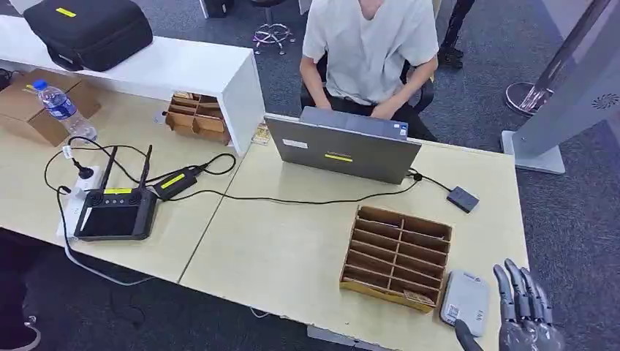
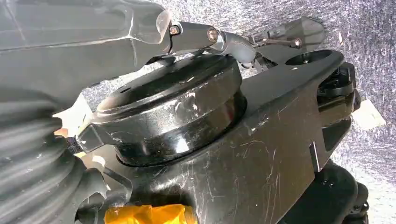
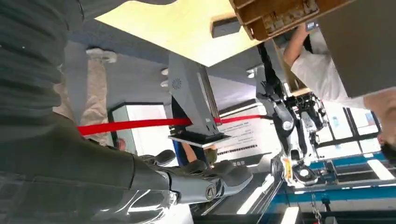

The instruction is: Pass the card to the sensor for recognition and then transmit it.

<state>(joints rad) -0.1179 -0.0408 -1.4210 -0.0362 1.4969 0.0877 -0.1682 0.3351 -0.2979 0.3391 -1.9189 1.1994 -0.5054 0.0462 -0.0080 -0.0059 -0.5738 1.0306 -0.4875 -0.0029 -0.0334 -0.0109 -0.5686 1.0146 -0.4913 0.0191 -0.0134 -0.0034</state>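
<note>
A brown cardboard organizer with many slots stands on the pale table. A small card lies in its nearest row, at the right end. Right beside it, at the table's front corner, lies the flat grey sensor. My right hand hovers just right of the sensor, off the table's edge, fingers spread and upright with nothing in them. In the right wrist view the right hand stretches out bare, and the organizer is further off. My left hand hangs by my body, fingers extended and holding nothing.
A person in a white shirt sits behind a grey laptop across the table. A cable runs to a small black box. A black controller, water bottle and boxes fill the left. A grey kiosk stands at the right.
</note>
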